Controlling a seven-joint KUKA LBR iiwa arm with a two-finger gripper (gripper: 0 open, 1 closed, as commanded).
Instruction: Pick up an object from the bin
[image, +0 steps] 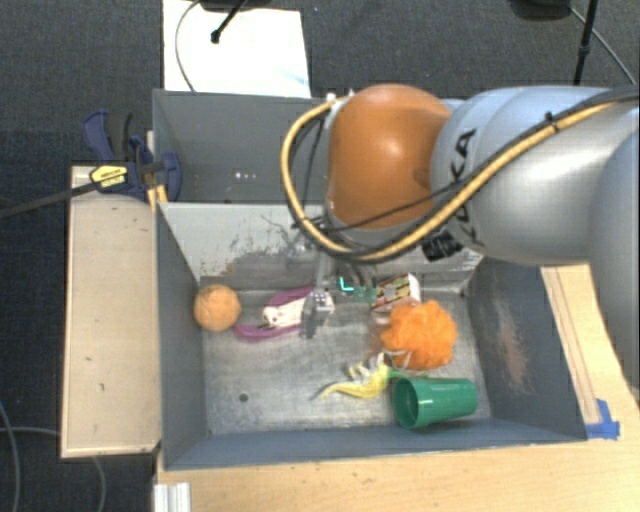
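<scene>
- While the arm is reaching in from the right under its orange cover, the grey metal bin (190, 440) is holding a handful of loose things on its floor.
- An orange ball (216, 307) is lying toward the left wall, apart from the rest.
- An orange fluffy puff (422, 334) is sitting toward the right, and a small white and red pack (400, 290) is lying just behind it, partly under the arm.
- A green cup (432, 400) is lying on its side near the front wall with its mouth facing left, and a yellow toy (358, 383) is lying just beside that mouth.
- A purple curved thing (262, 320) with a white patch on top is lying flat on the middle of the floor, between the orange ball and the orange fluffy puff, its length running left to right.
- The pincer (316, 312) is hanging low at the right end of the purple curved thing, close enough that the two are seeming to touch.
- The arm is hiding how wide the pincer is standing, so I cannot tell whether it is open or closed, or whether it has hold of anything.
</scene>
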